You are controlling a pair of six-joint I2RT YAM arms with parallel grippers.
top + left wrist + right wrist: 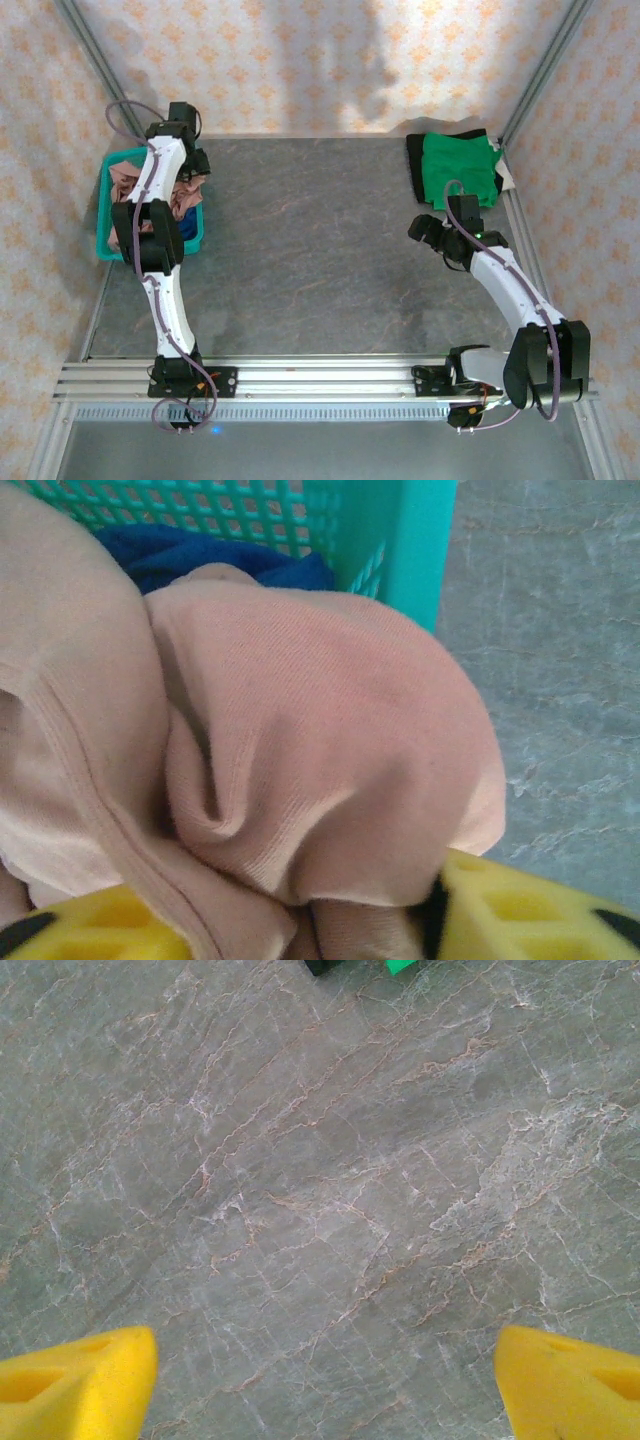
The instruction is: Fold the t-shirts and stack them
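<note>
Right, starting at the far left of the counter point(320, 270), the teal basket point(104, 215) sits against the left wall with the left arm stretched out over it. The dusty-pink t-shirt point(122, 180) is heaped in that basket, and the dark blue t-shirt point(189, 230) peeks out at the basket's near right corner. The left pincer point(185, 198) is down in the pile. On the left wrist camera its yellow fingers point(520, 910) stand partway apart with a bunched fold of the pink tee point(330, 730) sitting between them. I can't tell whether they are pinching the cloth or just straddling it. Behind that fold a strip of the blue tee point(190, 555) lies against the basket's mesh wall point(420, 540). The middle of the counter is bare grey stone. The right pincer point(428, 232) hovers just off the near left corner of the bright green t-shirt point(458, 170). Its jaws are spread wide with nothing between them. The right wrist camera shows a yellow fingertip point(80, 1380) in each lower corner and marbled counter point(320, 1160) between. The green tee lies folded flat in the far right corner on a darker cloth point(413, 160).
</note>
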